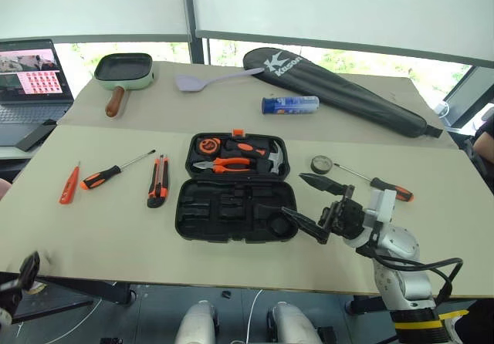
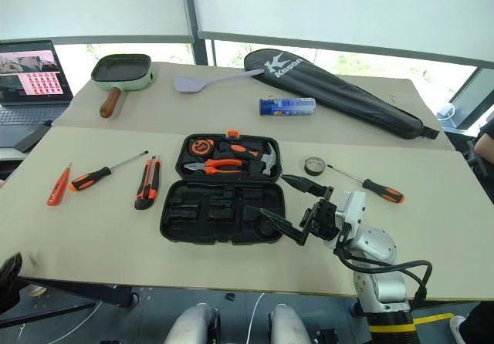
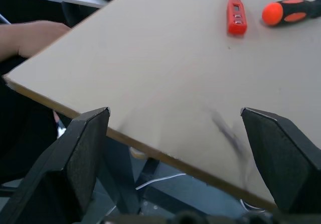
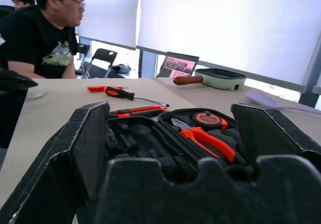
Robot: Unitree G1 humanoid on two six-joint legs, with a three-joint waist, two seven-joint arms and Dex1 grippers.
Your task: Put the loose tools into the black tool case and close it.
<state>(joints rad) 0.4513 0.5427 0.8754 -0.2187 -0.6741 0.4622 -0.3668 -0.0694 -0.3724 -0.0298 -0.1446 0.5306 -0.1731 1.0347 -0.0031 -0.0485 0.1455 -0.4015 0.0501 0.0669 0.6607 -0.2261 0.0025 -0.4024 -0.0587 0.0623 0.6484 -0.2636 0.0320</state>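
Observation:
The black tool case [image 1: 237, 219] lies open in the middle of the table, with pliers, a tape measure and a hammer in its far half and bare slots in its near half. To its left lie the utility knife [image 1: 157, 182], a black-and-orange screwdriver [image 1: 116, 171] and the orange tester screwdriver [image 1: 69, 183]. The dark tape roll [image 1: 321, 163] and a second screwdriver [image 1: 378, 183] lie to its right. My right gripper [image 1: 292, 196] hangs open over the case's right end, holding nothing. My left gripper [image 3: 174, 112] is open at the table's near left corner, facing the tester screwdriver [image 3: 235, 14].
On the far table are a green frying pan [image 1: 123, 70], a lilac spatula [image 1: 208, 80], a blue cylinder [image 1: 289, 105] and a long black racket bag [image 1: 340, 89]. A laptop [image 1: 31, 78] stands at the far left. A person [image 4: 45, 28] sits at the table's left side.

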